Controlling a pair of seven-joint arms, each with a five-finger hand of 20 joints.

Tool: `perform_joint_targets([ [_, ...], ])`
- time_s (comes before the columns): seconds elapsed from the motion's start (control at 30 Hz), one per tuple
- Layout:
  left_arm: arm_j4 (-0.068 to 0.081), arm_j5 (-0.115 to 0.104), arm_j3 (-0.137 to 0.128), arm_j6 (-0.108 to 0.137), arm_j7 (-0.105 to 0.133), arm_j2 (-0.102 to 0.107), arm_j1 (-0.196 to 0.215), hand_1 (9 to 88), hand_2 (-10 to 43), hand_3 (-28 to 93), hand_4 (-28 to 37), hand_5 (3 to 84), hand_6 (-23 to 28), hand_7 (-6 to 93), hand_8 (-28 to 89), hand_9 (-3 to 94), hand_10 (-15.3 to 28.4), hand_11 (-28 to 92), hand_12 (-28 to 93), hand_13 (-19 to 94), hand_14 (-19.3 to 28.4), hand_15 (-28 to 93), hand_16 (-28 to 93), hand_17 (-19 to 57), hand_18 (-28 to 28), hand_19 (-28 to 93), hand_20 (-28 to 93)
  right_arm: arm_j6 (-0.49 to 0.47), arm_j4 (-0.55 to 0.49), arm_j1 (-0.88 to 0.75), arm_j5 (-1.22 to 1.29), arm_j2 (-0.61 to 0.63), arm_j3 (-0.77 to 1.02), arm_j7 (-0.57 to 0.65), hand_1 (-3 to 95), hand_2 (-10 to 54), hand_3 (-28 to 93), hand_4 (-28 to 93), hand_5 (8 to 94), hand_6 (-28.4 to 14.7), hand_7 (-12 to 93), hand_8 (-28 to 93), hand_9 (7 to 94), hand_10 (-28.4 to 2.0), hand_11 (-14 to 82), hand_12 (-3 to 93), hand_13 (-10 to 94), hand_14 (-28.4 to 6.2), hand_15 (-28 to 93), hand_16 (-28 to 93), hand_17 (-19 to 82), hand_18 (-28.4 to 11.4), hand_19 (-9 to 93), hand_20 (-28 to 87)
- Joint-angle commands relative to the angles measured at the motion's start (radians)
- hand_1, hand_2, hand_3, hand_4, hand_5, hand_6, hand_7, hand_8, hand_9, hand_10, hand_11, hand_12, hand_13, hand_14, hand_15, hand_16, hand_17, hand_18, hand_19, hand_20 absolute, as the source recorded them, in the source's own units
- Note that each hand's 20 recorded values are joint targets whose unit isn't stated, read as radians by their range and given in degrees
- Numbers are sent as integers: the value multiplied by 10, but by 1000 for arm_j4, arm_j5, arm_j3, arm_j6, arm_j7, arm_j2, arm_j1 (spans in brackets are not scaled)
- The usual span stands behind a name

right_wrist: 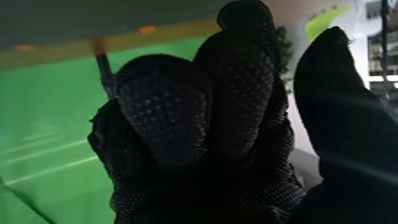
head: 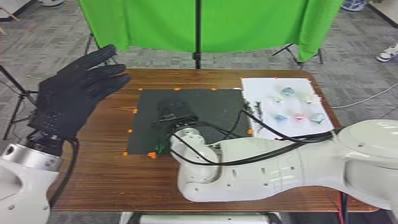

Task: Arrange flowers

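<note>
My left hand [head: 78, 87] stands open, raised at the table's left side. Over the black mat [head: 147, 117], my right hand [head: 178, 110] points away from me. In the right wrist view my right hand [right_wrist: 213, 110] is nearly closed, its fingers loosely bent and the thumb apart, with nothing visibly held. On the white sheet [head: 262, 87] lie small pale flowers: a blue one [head: 287, 91], another blue one [head: 281, 118] and a pink one [head: 299, 117], with others close by. A dark green piece [head: 161, 148] shows near the mat's lower edge, partly behind my right arm.
The brown wooden table [head: 107, 185] carries orange tape marks around the mat. My right forearm and its black cables cross the mat's right side and the white sheet's lower part. A green backdrop [head: 160, 25] hangs beyond the table's far edge.
</note>
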Motion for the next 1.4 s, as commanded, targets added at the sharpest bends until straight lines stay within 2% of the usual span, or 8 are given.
perform_joint_targets([
  [0.03, -34, -9, -82, 53, 24, -42, 164, 225, 65, 775, -241, 339, 84, 164, -107, 321, 213, 249, 107, 230, 282, 438, -73, -111, 284, 571, 16, -140, -144, -47, 43, 162, 247, -82, 360, -21, 657, -282, 872, 3, 164, -114, 937, -102, 395, 176, 867, -89, 594, 201, 531, -212, 932, 363],
  [0.1, -35, -12, -94, 50, 19, -56, 180, 224, 65, 773, -242, 338, 83, 163, -108, 319, 213, 248, 107, 229, 282, 438, -73, -112, 284, 570, 16, -163, -193, -102, 42, 222, 327, -74, 352, -20, 656, -279, 849, -3, 163, -113, 937, -106, 347, 187, 852, -99, 583, 192, 516, -214, 932, 323],
  [0.27, -37, -18, -105, 59, 38, -80, 221, 215, 67, 769, -253, 328, 76, 161, -108, 304, 204, 236, 105, 226, 278, 433, -73, -113, 284, 561, 12, -238, -325, -298, 31, 373, 569, -49, 321, -19, 659, -258, 752, -34, 143, -110, 887, -143, 247, 178, 804, -130, 534, 162, 478, -219, 932, 195],
  [0.37, -37, -25, -108, 71, 51, -80, 242, 210, 67, 767, -261, 320, 73, 154, -108, 293, 199, 227, 105, 224, 278, 431, -71, -114, 284, 557, 10, -231, -378, -424, 8, 450, 698, -31, 319, -19, 657, -249, 704, -48, 129, -106, 849, -157, 228, 168, 789, -139, 523, 151, 465, -224, 932, 146],
  [0.5, -34, -33, -100, 91, 48, -82, 244, 207, 68, 767, -268, 314, 70, 153, -106, 282, 195, 223, 107, 221, 277, 428, -69, -115, 284, 551, 9, -236, -441, -624, -37, 533, 886, 0, 318, -20, 654, -241, 668, -58, 119, -105, 822, -168, 216, 161, 778, -146, 518, 144, 460, -226, 932, 116],
  [0.57, -33, -35, -103, 88, 47, -87, 252, 206, 68, 768, -271, 313, 70, 152, -105, 281, 195, 222, 108, 219, 277, 427, -68, -115, 284, 550, 9, -211, -465, -702, -72, 575, 946, 29, 318, -21, 656, -239, 661, -60, 116, -104, 819, -170, 214, 158, 776, -148, 518, 142, 460, -226, 932, 109],
  [1.0, -43, -25, -97, 98, 59, -119, 282, 213, 74, 761, -271, 312, 71, 158, -106, 284, 199, 227, 113, 221, 279, 428, -65, -116, 284, 548, 16, -242, -533, -1192, -251, 622, 1374, 155, 332, -31, 651, -230, 632, -69, 103, -101, 829, -175, 212, 156, 795, -142, 514, 138, 475, -228, 932, 102],
  [1.4, -45, -16, -85, 89, 31, -135, 268, 212, 74, 765, -269, 316, 74, 164, -109, 294, 205, 233, 112, 223, 280, 433, -67, -115, 284, 549, 20, -322, -509, -1429, -349, 613, 1558, 245, 343, -51, 655, -226, 568, -56, 90, -102, 815, -178, 207, 154, 792, -143, 510, 141, 477, -226, 932, 89],
])
